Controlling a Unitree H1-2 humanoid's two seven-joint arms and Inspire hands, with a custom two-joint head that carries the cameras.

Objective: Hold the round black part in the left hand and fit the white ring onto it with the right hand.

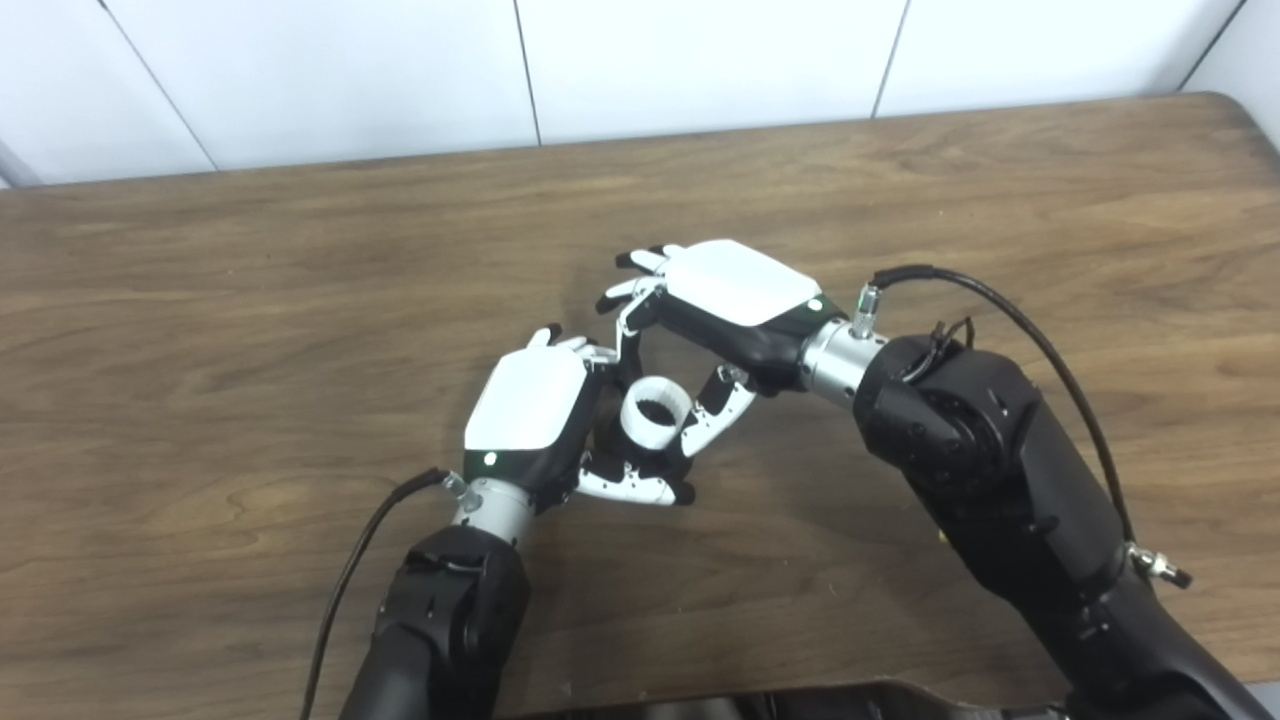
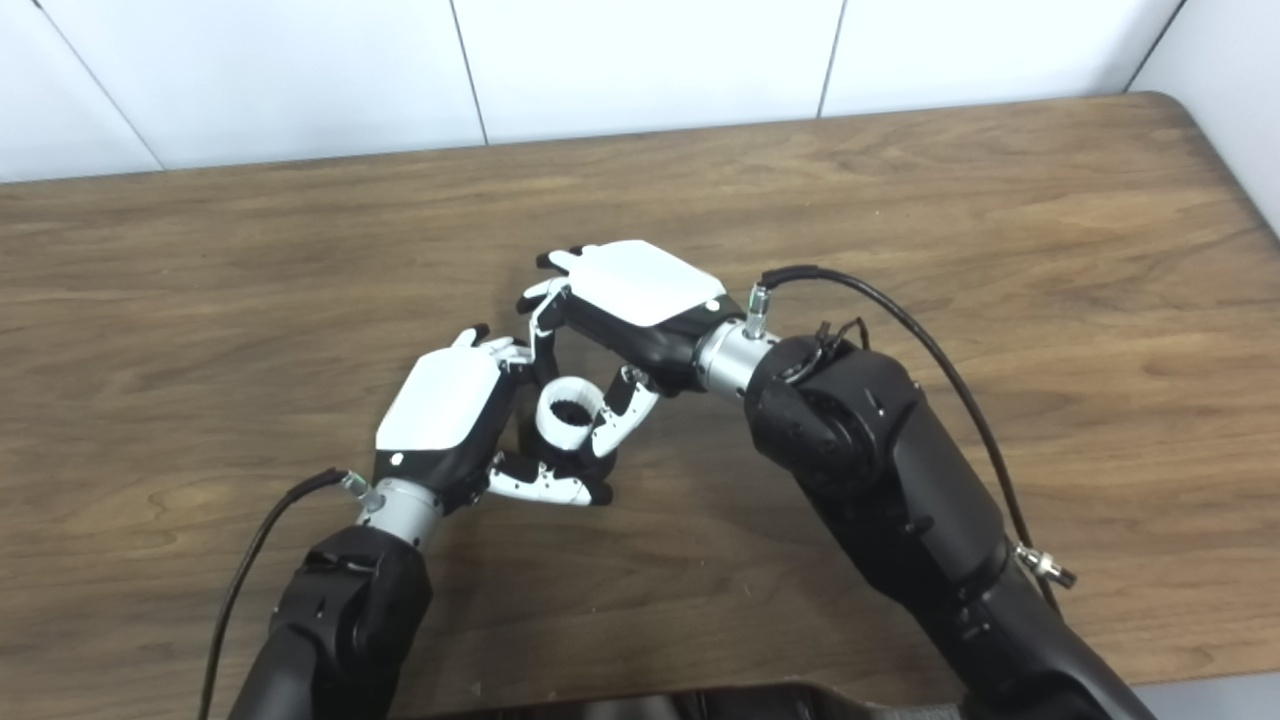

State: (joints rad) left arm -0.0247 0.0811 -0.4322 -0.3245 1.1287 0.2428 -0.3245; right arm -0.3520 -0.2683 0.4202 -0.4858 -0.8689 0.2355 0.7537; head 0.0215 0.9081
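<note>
The white ring (image 1: 655,420) stands upright at the table's middle, between my two hands. Inside its opening shows a dark surface, the round black part (image 1: 657,408); the rest of that part is hidden by the ring and fingers. My left hand (image 1: 545,425) is curled around them from the left, its thumb (image 1: 640,488) under the ring's near side. My right hand (image 1: 715,305) reaches in from the right and is shut on the ring, thumb (image 1: 722,408) against its right wall and a finger (image 2: 543,335) coming down on its far side.
The brown wooden table (image 1: 250,300) spreads out on all sides of the hands, with a white panelled wall (image 1: 700,50) behind it. Black cables (image 1: 1010,320) loop off both wrists. The table's near edge lies just beneath my forearms.
</note>
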